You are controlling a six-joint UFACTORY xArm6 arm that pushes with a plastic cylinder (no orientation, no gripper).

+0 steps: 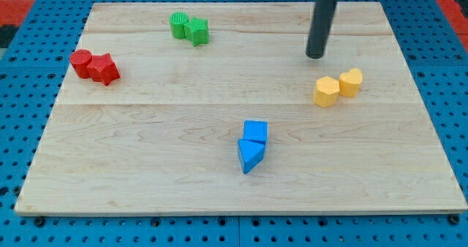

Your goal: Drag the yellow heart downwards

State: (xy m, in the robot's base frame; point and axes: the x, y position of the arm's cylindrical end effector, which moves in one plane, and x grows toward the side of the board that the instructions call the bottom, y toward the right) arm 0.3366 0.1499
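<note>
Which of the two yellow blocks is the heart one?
The yellow heart is the one farther to the view's right, with a notched, two-lobed top. The yellow hexagon touching it on the left has flat sides. My tip sits above both.

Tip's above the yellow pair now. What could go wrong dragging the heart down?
1. The yellow heart touches the yellow hexagon block; a push may drag both.
2. My tip sits up and to the view's left of the heart, nearer the hexagon, so a straight downward stroke could hit the wrong block.
</note>
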